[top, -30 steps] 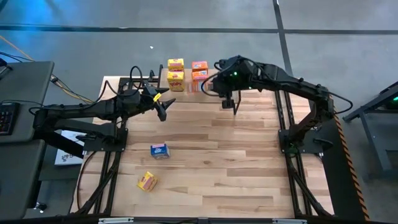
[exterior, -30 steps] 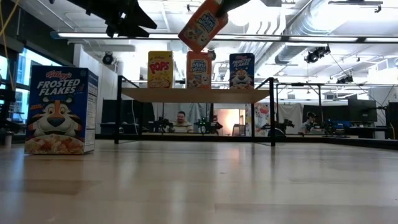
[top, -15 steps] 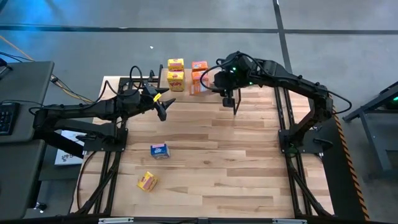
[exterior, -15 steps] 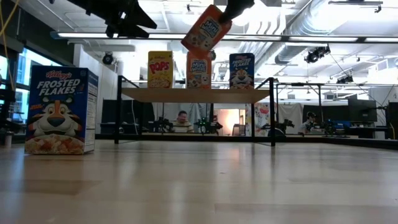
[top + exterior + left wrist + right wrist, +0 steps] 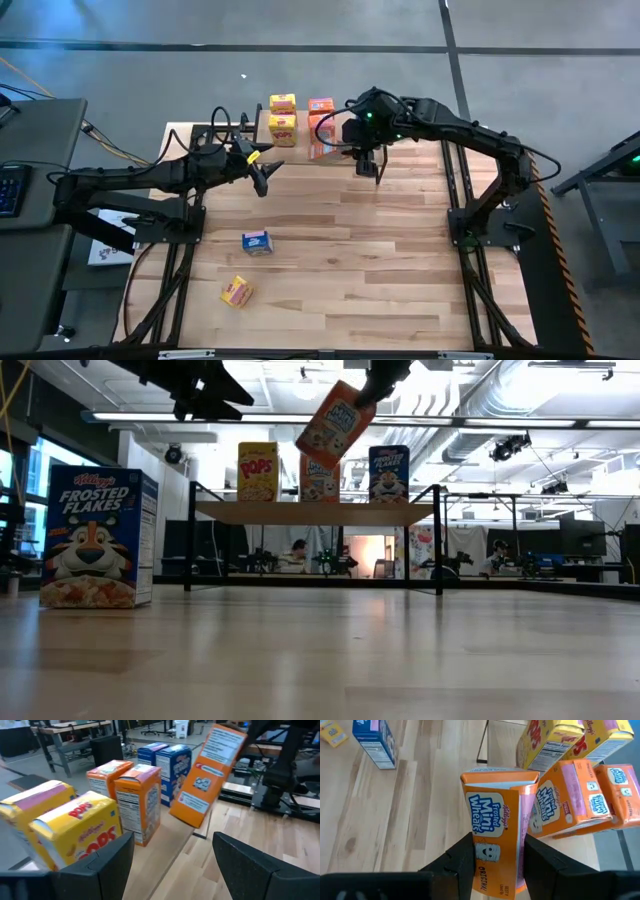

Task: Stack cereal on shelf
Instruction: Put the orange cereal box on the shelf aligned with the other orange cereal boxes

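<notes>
Holding a small orange cardboard Mini Wheats box (image 5: 322, 139) in my right gripper (image 5: 340, 133), I hang over the front edge of the small light-wood shelf on thin black legs (image 5: 300, 148), seen from above. My left gripper (image 5: 262, 174) waits near the shelf's left end, fingers spread and empty. A blue box (image 5: 256, 242) and a yellow box (image 5: 236, 291) lie on the butcher-block tabletop (image 5: 400, 260), well apart from the shelf.

In the low view the held box (image 5: 336, 423) is tilted, above and in front of the orange box standing on the shelf (image 5: 318, 482), between the yellow Pops box (image 5: 258, 471) and a blue one (image 5: 389, 473). I judge the risk is here: set down tilted, it could knock that box or slide off the edge. The room behind is a bright lab with desks.

The left wrist view shows the tilted box (image 5: 208, 775) beside the rows.

The right wrist view shows my fingers (image 5: 462, 859) clamped on its sides.
</notes>
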### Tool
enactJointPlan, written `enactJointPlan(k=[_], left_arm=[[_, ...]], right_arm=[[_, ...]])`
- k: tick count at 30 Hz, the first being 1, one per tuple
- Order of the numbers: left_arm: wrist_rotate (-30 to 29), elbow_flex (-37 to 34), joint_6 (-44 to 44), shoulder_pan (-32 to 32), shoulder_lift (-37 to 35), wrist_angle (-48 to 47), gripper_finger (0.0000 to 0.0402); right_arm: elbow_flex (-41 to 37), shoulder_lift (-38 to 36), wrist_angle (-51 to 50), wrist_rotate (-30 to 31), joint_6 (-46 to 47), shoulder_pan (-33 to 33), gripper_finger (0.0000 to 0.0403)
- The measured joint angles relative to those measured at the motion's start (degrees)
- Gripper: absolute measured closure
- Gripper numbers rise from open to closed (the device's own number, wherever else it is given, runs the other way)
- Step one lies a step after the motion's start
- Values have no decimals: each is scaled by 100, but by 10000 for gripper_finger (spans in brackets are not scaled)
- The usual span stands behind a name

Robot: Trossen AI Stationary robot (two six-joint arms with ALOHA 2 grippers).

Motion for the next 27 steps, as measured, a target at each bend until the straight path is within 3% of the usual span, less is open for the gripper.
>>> enactJointPlan(k=[13,23,27], left_arm=[[72,-5,-496,230,60,180,94],[152,-4,-490,69,511,644,92],[190,-4,-82,-129,779,765,92]], right_arm=[[0,4,-93,-288,-36,52,273],[-22,4,-293,-451,-22,52,273],[-22,4,-328,-698,-22,52,273]])
